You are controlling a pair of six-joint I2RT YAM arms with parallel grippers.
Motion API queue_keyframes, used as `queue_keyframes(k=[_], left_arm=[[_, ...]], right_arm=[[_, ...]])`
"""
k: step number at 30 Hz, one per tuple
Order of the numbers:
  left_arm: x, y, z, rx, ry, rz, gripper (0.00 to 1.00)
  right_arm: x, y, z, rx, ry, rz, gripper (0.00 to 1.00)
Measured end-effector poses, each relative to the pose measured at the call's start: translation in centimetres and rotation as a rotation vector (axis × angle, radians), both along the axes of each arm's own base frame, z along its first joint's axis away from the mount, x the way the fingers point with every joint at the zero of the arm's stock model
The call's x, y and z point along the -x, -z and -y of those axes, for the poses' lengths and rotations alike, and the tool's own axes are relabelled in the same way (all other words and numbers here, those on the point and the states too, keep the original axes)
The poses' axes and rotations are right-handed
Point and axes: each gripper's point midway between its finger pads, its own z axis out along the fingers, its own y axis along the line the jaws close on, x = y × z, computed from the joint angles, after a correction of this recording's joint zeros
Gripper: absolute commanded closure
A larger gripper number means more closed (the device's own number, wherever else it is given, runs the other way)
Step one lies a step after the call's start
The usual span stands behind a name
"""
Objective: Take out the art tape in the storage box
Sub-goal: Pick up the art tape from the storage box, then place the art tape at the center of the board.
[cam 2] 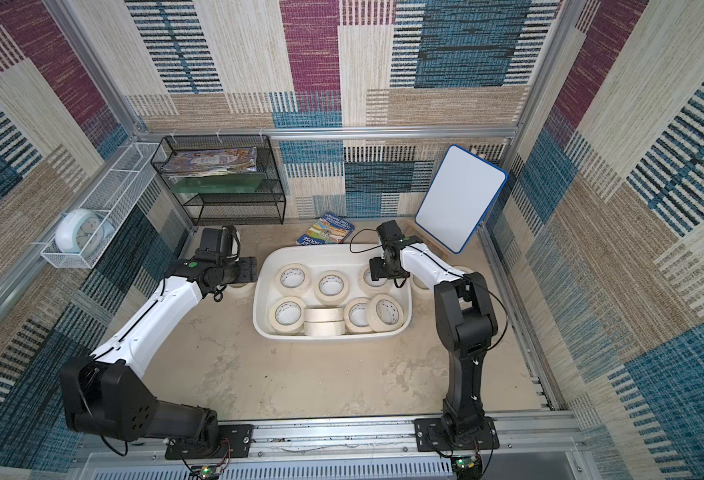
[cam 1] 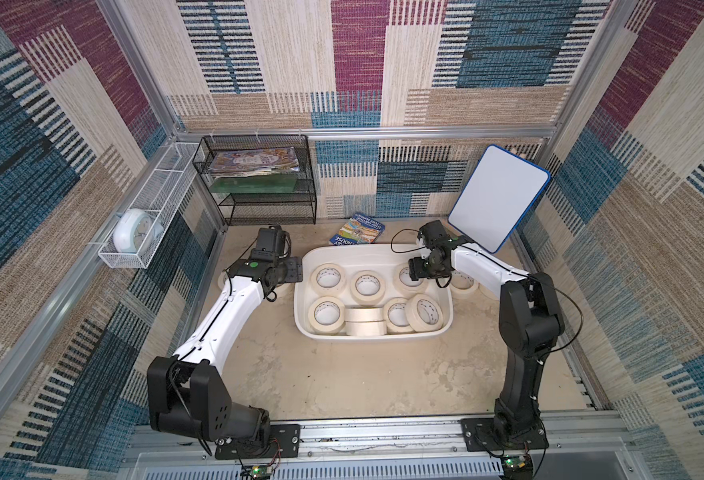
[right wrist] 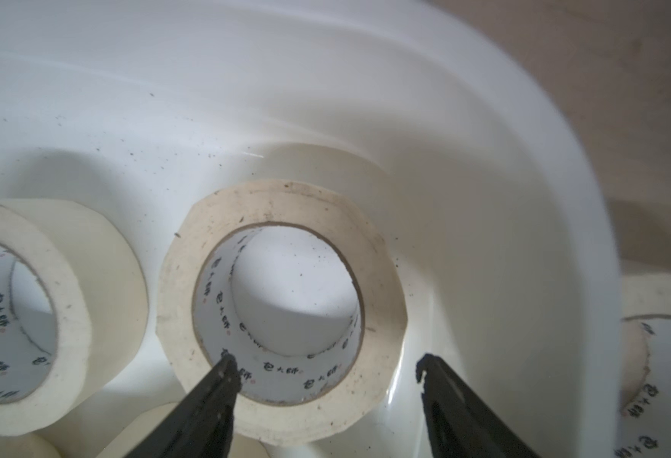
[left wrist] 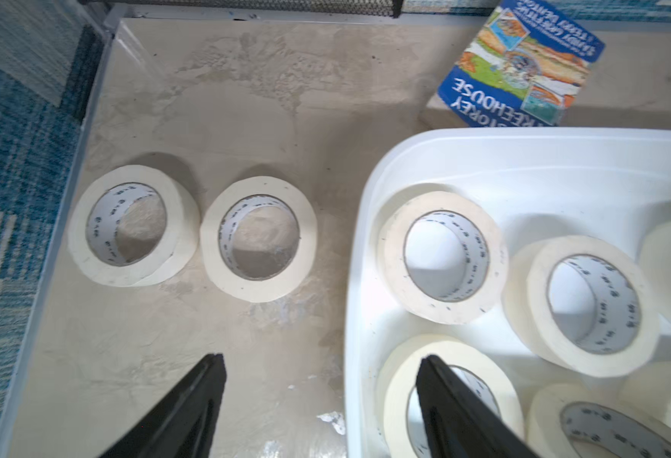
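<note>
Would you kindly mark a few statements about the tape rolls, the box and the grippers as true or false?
1. Two tape rolls lie flat on the table beside the storage box. True.
2. The storage box is empty. False: several rolls sit inside.
3. The left gripper is shut on a roll. False: it is open, holding nothing.
4. The right gripper is open at a roll inside the box. True.
5. The whiteboard lies inside the box. False: it stands propped behind it.
</note>
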Motion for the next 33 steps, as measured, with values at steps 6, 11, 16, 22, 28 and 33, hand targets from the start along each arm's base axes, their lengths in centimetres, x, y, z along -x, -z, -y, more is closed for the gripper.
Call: queue_keyframes(k=[6, 11, 16, 22, 28, 33], left_arm=[[0.4, 0.2, 1.5, 0.008, 0.042, -0.013, 0.19], [0.6, 0.2, 2.4, 0.017, 0.072, -0.015, 0.19], [0.6, 0.5, 2.6, 0.016, 0.077, -0.024, 0.19], [0.4, 0.1, 3.5, 0.027, 0.104, -0.019, 0.19], [0.0, -0.4, 5.6, 0.021, 0.167, -0.026, 0.19], [-0.9, -0.8, 7.9, 0.021, 0.228, -0.028, 0.20]], right_arm=[[-0.6, 2.5, -0.3, 0.011, 0.015, -0.027, 0.28], [-1.0, 3.8, 0.1, 0.030, 0.031, -0.041, 0.54], [-1.2, 3.1, 0.3, 0.035, 0.038, -0.020, 0.79], [-2.0, -1.4, 0.0, 0.019, 0.030, 0.052, 0.97], [-1.0, -8.2, 1.1, 0.032, 0.029, 0.147, 1.00], [3.5, -12.7, 4.2, 0.064, 0.077, 0.181, 1.00]])
